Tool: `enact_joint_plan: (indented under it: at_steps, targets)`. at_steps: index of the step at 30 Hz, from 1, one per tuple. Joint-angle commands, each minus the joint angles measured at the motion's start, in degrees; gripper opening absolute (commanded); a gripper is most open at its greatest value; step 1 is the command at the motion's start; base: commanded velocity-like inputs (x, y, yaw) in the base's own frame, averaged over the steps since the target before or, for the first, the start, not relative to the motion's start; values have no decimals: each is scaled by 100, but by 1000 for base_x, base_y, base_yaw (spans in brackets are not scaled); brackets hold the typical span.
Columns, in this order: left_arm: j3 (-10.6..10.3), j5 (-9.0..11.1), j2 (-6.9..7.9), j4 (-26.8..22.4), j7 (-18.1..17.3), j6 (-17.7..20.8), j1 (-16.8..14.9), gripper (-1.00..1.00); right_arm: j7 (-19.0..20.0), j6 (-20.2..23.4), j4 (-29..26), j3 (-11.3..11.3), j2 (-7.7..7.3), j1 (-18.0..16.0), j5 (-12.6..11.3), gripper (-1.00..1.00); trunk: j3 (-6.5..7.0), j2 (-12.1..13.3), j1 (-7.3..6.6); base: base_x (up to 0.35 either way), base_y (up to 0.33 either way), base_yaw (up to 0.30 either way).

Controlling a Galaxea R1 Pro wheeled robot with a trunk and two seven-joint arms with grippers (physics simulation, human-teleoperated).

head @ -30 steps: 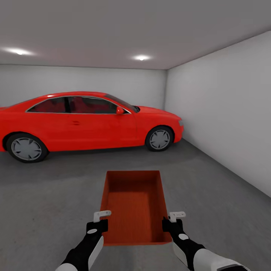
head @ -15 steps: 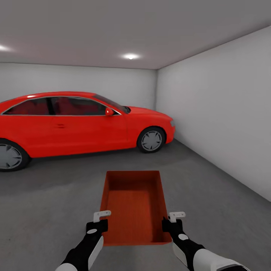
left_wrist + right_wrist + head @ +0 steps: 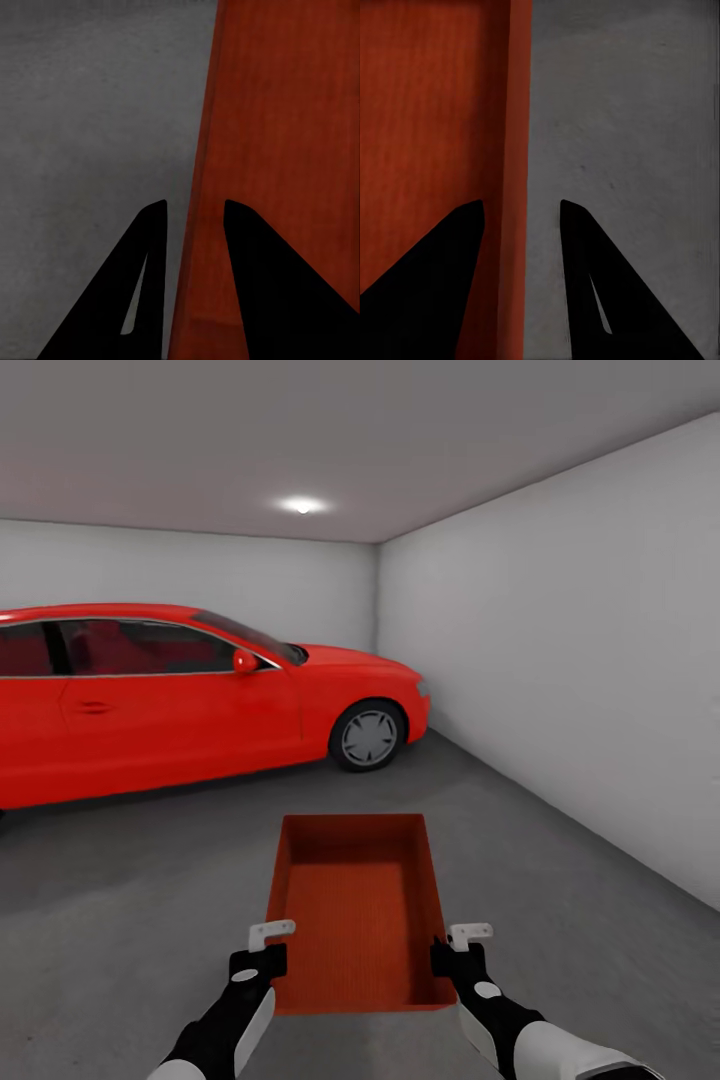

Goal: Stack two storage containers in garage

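An orange-red bin [image 3: 355, 905] is seen in the head view, held out in front of the robot above the dark grey floor [image 3: 120, 900] of the garage. It is rectangular and topless, with a finely ribbed inner bottom and plain upright walls that cast a darker shade along the far end; its long sides run away from the robot and its open top faces up. The near end of each long wall is gripped: the left gripper [image 3: 262, 952] is closed on the left wall and the right gripper [image 3: 462, 950] is closed on the right wall, so the bin is carried level between the two arms. In the left wrist view the left gripper's [image 3: 193, 217] two dark fingers [image 3: 150, 285] are seen set astride the thin orange-red rim of the bin [image 3: 285, 150], one outside over the floor [image 3: 90, 127] and one inside over the ribbed bottom. The same is shown in the right wrist view, where the right gripper [image 3: 521, 214] is clamped across the wall of the bin [image 3: 435, 112], with speckled grey floor [image 3: 622, 112] on the outer side. Beyond the bin, well apart from it, a red car [image 3: 180, 695] is parked side-on before the pale grey back wall [image 3: 180, 570], its front wheel near the corner with the side wall [image 3: 570, 660]. A round ceiling light [image 3: 302, 506] is lit above.
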Motion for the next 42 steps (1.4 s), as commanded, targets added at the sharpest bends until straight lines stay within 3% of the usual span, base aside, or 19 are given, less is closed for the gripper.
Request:
enact_joint_plan:
  at_steps: [1,6,15,42]
  targets:
    - [6,65,9,-13,46,33,-2,-100,-14,-13,-6,-149,1,-7,-4,-100,-8,-5,4,321,0,-232]
    - [7,65,8,-5,46,33,-3,-100,-14,-13,-2,-149,0,-7,-8,-100,-8,-5,4,321,0,-233]
    - [3,65,8,-8,46,34,-4,-100,-5,-5,-1,-148,-17,-7,-308,-100,-8,-5,4,322,26,-233]
    - [8,74,8,-28,46,41,-3,-100,-5,-13,-1,-140,-18,-7,-323,-100,-8,-5,4,322,94,-233]
